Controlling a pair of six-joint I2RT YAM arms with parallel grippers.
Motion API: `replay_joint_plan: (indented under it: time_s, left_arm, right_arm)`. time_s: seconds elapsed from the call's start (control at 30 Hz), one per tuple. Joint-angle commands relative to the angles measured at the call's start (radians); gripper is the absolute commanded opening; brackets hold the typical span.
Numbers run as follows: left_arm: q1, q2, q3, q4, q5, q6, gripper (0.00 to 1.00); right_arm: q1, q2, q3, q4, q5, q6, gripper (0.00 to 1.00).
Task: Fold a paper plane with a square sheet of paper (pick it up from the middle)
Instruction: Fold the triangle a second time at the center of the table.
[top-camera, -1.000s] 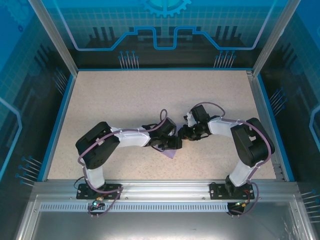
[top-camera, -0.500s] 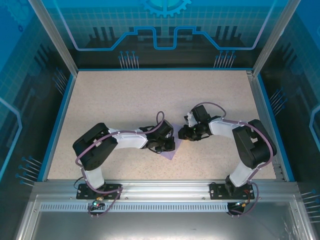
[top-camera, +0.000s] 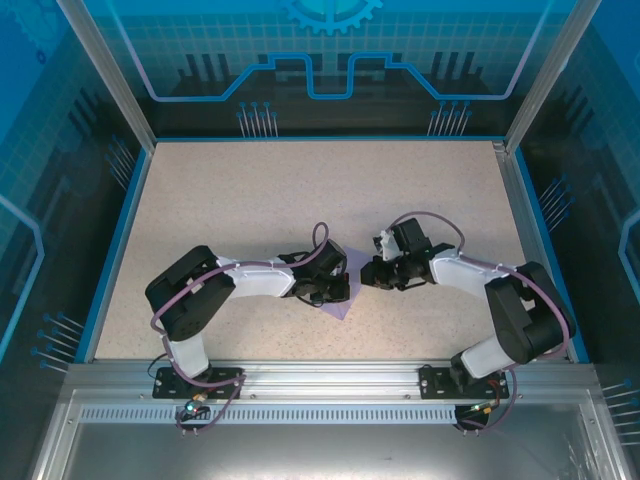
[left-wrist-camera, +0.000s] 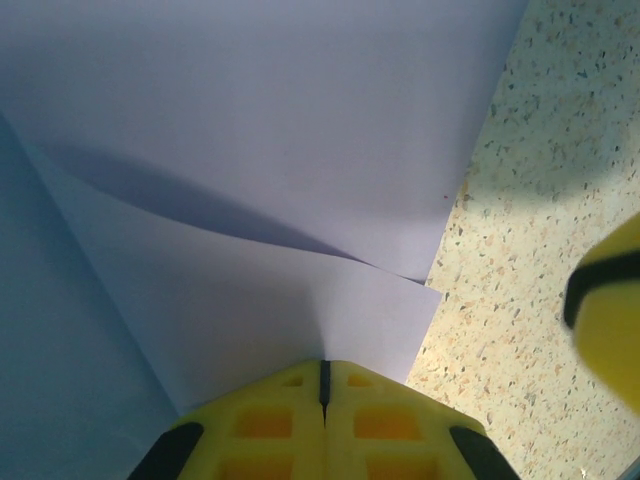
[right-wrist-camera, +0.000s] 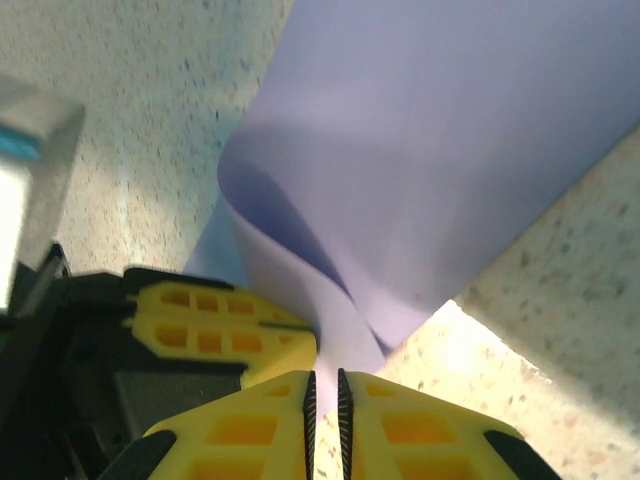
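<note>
The square sheet of paper (left-wrist-camera: 250, 150) is lavender and bent into a loose curl, its layers overlapping on the speckled table. From above only a purple corner of the paper (top-camera: 340, 306) shows under the wrists. My left gripper (left-wrist-camera: 323, 372) is shut on the paper's near edge. My right gripper (right-wrist-camera: 323, 385) faces it from the right, its jaws a narrow slit apart with a corner of the paper (right-wrist-camera: 420, 150) reaching into the slit. The two grippers are almost touching: the left gripper's finger (right-wrist-camera: 230, 325) sits just left of the right jaws.
The two arms meet near the table's front centre, left gripper (top-camera: 335, 290) and right gripper (top-camera: 368, 275) a small gap apart. Blue rails and see-through walls border the speckled table (top-camera: 250, 200). Open tabletop lies behind and to both sides of the arms.
The left jaws have closed on the paper and the wrist has drawn slightly left. The right arm's elbow has swung out to the right, and its jaws have narrowed.
</note>
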Motion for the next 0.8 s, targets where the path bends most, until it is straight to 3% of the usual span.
replay_joint_plan:
  time_s: [0.0, 0.77]
  left_arm:
    - [0.003, -0.014, -0.037, -0.017, -0.06, -0.012, 0.05]
    - [0.002, -0.04, -0.081, 0.008, -0.098, -0.045, 0.05]
  right_arm:
    - [0.024, -0.022, -0.033, 0.051, -0.033, 0.056, 0.15]
    - [0.086, 0.133, 0.011, 0.162, -0.033, 0.099, 0.13]
